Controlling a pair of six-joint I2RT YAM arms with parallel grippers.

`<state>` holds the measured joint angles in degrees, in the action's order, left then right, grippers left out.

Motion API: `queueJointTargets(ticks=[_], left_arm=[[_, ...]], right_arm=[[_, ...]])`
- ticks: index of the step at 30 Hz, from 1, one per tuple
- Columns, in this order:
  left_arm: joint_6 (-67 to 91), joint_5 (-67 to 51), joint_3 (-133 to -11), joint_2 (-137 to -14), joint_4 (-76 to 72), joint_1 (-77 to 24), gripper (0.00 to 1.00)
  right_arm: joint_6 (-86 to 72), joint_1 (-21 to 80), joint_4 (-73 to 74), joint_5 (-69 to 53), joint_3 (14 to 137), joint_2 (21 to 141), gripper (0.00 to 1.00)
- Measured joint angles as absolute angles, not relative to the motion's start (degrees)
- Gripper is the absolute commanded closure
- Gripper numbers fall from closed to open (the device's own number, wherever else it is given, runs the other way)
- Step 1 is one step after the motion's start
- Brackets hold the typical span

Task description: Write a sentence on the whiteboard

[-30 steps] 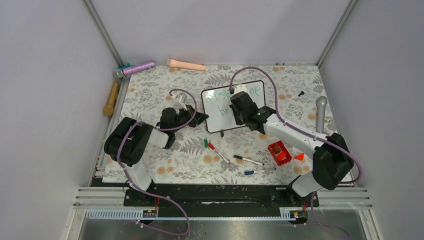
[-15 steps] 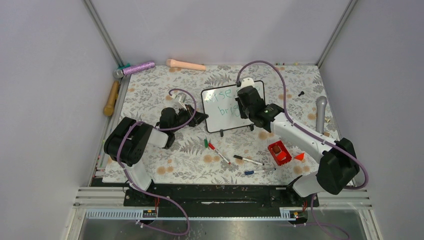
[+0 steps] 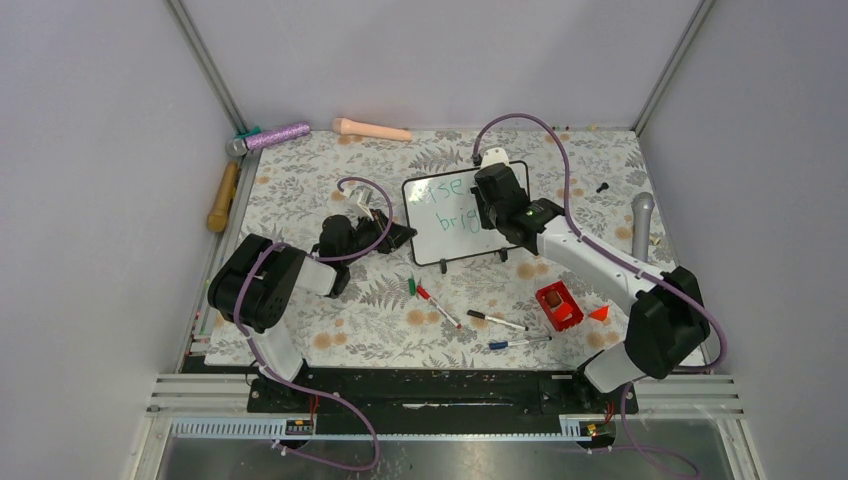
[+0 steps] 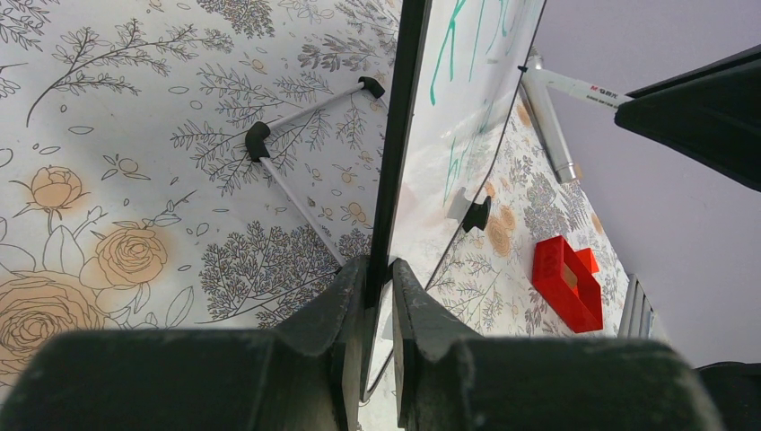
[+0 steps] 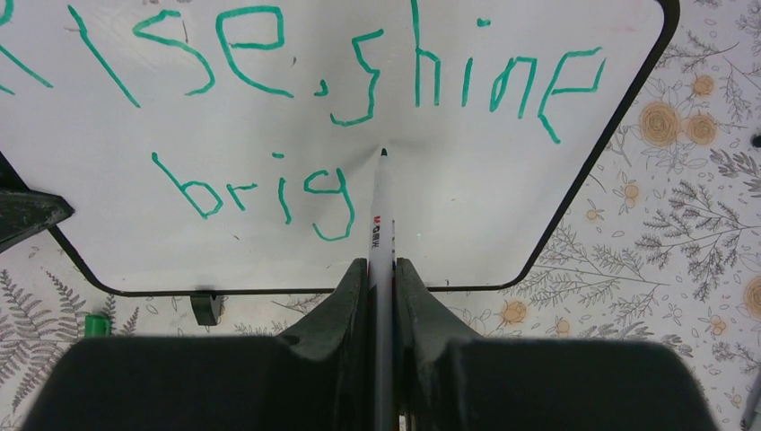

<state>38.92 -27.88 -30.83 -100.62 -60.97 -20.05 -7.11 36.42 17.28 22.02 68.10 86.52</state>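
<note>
Two jobs here: left gripper (image 4: 378, 267) pinches the whiteboard (image 4: 453, 135) edge to steady it, right gripper (image 5: 383, 269) clamps the marker (image 5: 381, 211), tip seemingly touching after "brig".

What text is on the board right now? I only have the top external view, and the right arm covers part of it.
Observer: In the right wrist view, the sentence on the whiteboard reads "ise, shine" after a cut-off first letter, with "brig" below.
Operator: Is the pen on the surface?
Observer: The right gripper is shut on a marker. Its tip appears to touch just right of the "g".
Operator: And the left arm?
Observer: In the left wrist view, the left gripper pinches the board's black frame.
</note>
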Motion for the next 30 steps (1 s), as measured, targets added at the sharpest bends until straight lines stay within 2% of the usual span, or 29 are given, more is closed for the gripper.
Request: queueJointTargets(ticks=[18, 30], left_arm=[[38.92, -27.88, -30.83, -100.62, -60.97, -20.05, 1.00], [38.96, -27.88, -30.83, -100.62, -60.99, -20.01, 1.00]], right_arm=[[-6.92, 36.03, 16.56, 21.98, 69.80, 88.68, 1.00], [-8.49, 36.03, 14.50, 21.28, 64.75, 86.56, 1.00]])
